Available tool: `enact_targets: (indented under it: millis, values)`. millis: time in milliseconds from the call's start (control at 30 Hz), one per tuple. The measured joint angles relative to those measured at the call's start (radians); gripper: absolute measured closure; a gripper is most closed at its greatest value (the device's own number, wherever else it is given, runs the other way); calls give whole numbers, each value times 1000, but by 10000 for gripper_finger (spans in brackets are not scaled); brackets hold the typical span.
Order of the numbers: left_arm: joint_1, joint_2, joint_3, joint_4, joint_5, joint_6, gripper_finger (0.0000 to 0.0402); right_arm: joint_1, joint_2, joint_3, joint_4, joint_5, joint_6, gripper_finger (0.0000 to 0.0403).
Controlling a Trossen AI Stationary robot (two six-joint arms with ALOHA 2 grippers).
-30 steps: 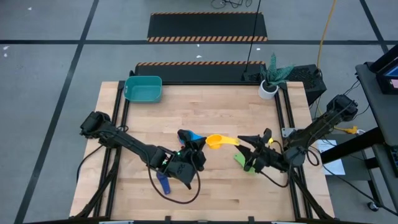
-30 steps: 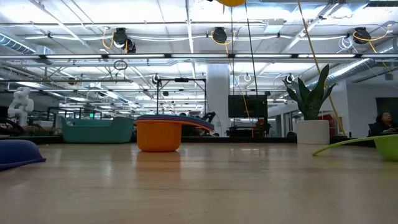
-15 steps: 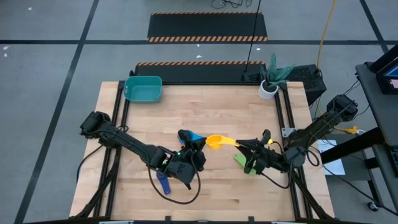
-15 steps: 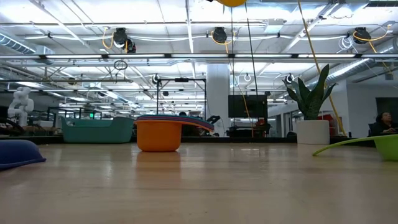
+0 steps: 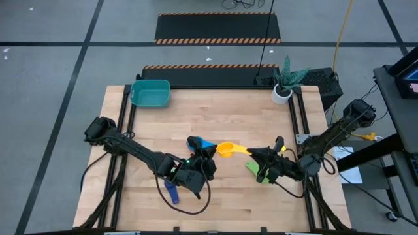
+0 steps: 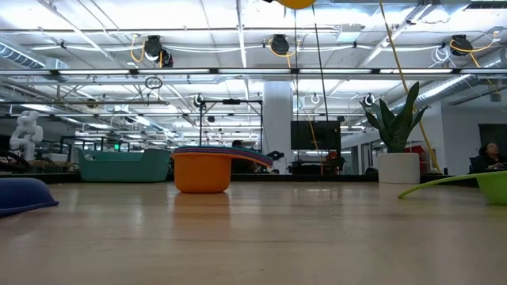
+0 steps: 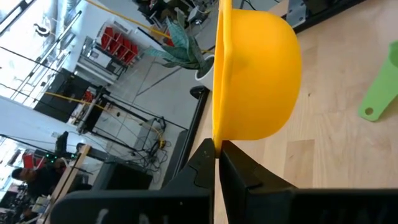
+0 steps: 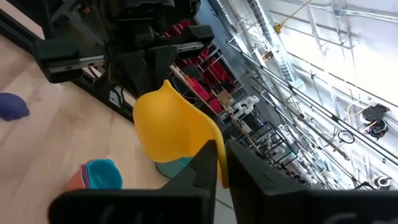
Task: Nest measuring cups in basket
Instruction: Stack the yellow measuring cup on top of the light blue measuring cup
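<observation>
High view: teal rounded plastic basket (image 5: 151, 93), far behind both claws, holds no cups. Yellow plastic measuring cup (image 5: 225, 149) is pinched between shut left claw (image 5: 210, 154) and right claw (image 5: 256, 152). Orange-and-blue nested stack (image 6: 203, 168) stays on counter (image 5: 215, 111); green (image 5: 253, 167), dark blue (image 5: 171, 191) cups remain loose.

The pale, matt wooden plank counter (image 5: 215, 196) shows fine grain. The smooth yellow plastic measuring cup (image 7: 255, 81) has a soft sheen; the teal rounded plastic basket (image 5: 151, 93) looks smooth and matt.
</observation>
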Motion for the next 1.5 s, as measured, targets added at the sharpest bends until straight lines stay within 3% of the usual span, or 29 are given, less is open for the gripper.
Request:
enact_targets:
  millis: [133, 333, 567, 833, 1067, 1333, 1500]
  values:
    - [3, 0, 0, -1, 12, -14, 370, 0, 0, 0, -1, 0, -1, 399]
    - [10, 0, 0, -29, 15, -126, 289, 0, 0, 0, 0, -1, 0, 401]
    - [17, -4, 0, -271, 17, -304, 233, -8, 0, 0, 0, -4, 4, 402]
    - [35, -92, 1, -649, 37, -731, 250, -116, 0, 0, -127, -216, 142, 402]
    - [-43, -116, 0, -914, 11, -1007, 278, -246, 0, 0, -202, -394, 232, 402]
    - [-82, -134, -61, -971, -30, -1141, 286, -402, 58, 0, -183, -703, 251, 403]
    - [-76, -152, -136, -976, -27, -1216, 286, -511, 159, -1, -109, -822, 247, 403]
